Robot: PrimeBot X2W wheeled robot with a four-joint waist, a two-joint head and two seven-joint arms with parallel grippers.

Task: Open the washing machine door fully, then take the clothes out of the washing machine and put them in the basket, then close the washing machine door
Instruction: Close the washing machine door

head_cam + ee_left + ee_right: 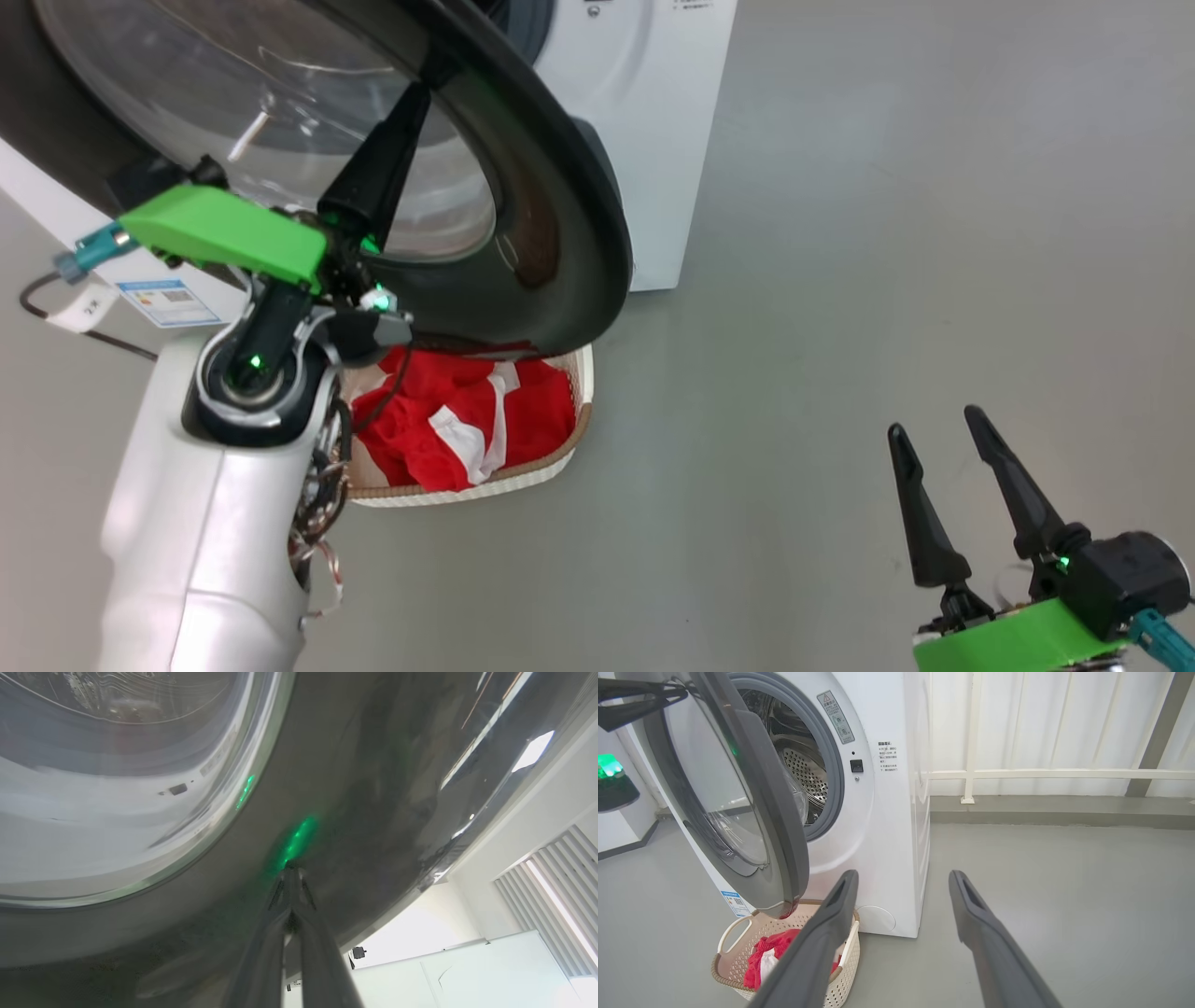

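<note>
Noted L tool (292, 870) closed, empty, tips on washing machine door (373, 788); R tool (934, 420) spread, idle. Found clothes (448, 411) in basket (560, 457) below L tool. Advise steady square push w/o tip slip till latched.

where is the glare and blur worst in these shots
Left wrist view: worst; the washing machine door is smeared reflections, green glint at the shut left gripper. Head view: pale streaks on its glass. Right wrist view: evenly lit, right gripper slightly soft.
</note>
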